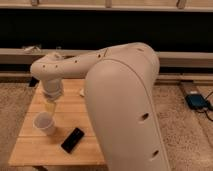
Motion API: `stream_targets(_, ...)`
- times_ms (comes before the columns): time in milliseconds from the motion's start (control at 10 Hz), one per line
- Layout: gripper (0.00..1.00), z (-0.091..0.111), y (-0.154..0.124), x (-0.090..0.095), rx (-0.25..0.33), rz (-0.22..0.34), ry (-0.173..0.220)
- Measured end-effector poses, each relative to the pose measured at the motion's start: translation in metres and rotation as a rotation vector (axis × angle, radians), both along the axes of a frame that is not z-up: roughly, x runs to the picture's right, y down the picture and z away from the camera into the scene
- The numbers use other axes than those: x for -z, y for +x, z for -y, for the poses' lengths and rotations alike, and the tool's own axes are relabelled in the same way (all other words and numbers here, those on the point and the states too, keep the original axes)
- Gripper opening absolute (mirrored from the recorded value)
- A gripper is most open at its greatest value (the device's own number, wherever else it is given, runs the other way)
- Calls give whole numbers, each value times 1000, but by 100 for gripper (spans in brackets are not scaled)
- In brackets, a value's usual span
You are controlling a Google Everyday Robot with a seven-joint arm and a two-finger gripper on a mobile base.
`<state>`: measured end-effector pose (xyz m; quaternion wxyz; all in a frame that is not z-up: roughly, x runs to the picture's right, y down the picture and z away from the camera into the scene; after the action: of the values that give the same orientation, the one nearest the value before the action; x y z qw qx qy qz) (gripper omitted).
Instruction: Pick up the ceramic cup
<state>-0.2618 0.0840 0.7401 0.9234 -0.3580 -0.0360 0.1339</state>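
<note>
1. Camera view shows the approach step: the hand (50, 106) hangs just above and slightly beyond the ceramic cup (44, 123).
2. The cup stands upright at the left of the desk (30, 152), left of a black phone (73, 140).
3. I cannot tell whether the hand is spread or pressed together.
4. Next, the hand likely needs to descend over the cup's rim and close.

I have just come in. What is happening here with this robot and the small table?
The robot's arm reaches over a wooden table. Its gripper hangs close above the ceramic cup, a little toward the far side of it. The cup stands upright on the table and has not yet been lifted. A black phone lies flat beside the cup, apart from it.
</note>
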Motion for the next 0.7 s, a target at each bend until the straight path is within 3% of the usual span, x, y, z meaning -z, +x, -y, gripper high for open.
stream_targets(400,80,-12,-32,-13,34,25,-18)
stream_targets(700,80,-20,-40,-20,17,34,-20)
